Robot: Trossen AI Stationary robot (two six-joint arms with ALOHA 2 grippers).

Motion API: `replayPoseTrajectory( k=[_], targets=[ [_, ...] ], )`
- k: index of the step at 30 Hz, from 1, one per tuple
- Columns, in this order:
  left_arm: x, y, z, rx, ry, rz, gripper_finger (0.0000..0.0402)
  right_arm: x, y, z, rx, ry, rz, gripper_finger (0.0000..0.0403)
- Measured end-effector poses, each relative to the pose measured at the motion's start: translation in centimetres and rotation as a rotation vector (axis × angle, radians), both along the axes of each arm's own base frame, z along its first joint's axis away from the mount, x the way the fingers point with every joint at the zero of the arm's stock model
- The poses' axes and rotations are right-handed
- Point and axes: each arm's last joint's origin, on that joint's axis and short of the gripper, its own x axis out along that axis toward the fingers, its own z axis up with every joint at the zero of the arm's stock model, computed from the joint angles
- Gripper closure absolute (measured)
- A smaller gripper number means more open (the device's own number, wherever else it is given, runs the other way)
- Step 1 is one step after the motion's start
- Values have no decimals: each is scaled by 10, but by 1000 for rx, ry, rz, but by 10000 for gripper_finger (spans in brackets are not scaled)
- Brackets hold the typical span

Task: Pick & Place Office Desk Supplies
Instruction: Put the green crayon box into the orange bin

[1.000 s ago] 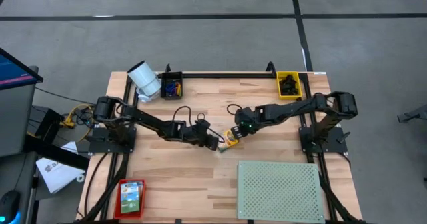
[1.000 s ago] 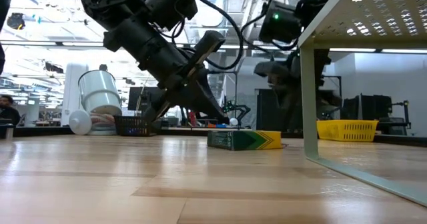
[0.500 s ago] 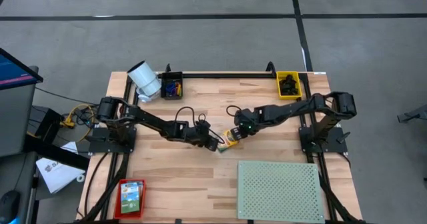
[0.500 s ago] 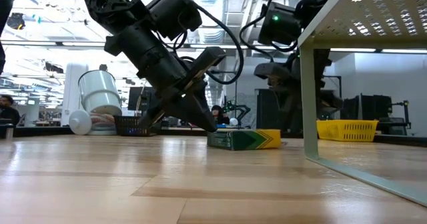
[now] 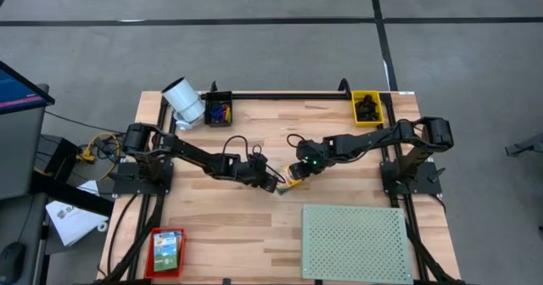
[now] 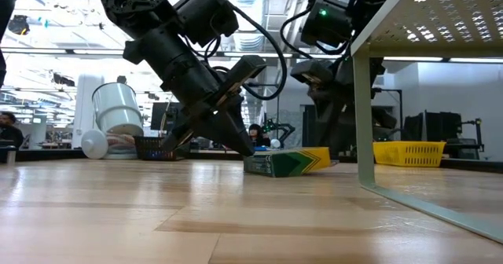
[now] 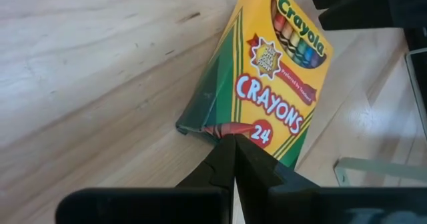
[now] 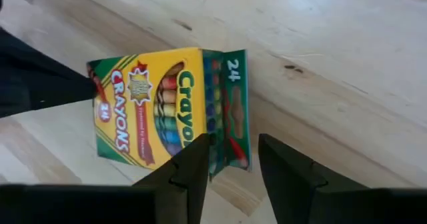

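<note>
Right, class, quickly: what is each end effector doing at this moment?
Left end effector: closed, tips pressed against the crayon box, not holding it.
Right end effector: fingers either side of the box's end.
</note>
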Motion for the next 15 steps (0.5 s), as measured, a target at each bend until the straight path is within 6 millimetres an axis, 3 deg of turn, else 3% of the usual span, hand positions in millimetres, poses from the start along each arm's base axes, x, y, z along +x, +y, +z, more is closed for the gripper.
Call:
replayPoseTrajectory(
  k=[8, 15],
  targets=[
    [0, -1, -1, 0, 3, -4, 402, -1, -2, -3, -4, 23, 6, 236],
    [-1, -2, -1, -4, 4, -1, 402, 5, -2, -18, 9, 36, 33, 236]
  ],
)
